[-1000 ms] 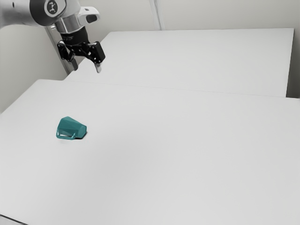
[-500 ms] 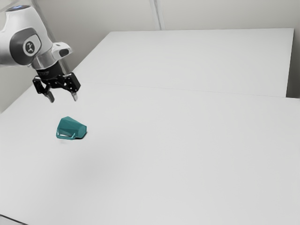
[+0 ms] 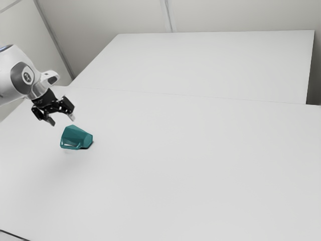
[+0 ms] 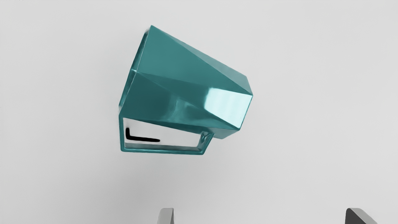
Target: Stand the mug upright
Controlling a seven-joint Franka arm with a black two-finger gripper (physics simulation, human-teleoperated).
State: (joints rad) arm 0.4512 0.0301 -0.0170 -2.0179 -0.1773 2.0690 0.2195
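Currently, your gripper [image 3: 62,121] near the toppled teal mug [image 3: 76,137], jaws released and spread, white table [image 3: 200,165] beneath.

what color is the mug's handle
The handle is teal, like the rest of the mug; it shows best in the wrist view.

Bright, diffuse lt w/ faint shadows & 1 white glare patch on mug [image 4: 183,90]

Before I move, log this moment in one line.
mug: on its side | gripper: open, clear of mug | upright: not yet
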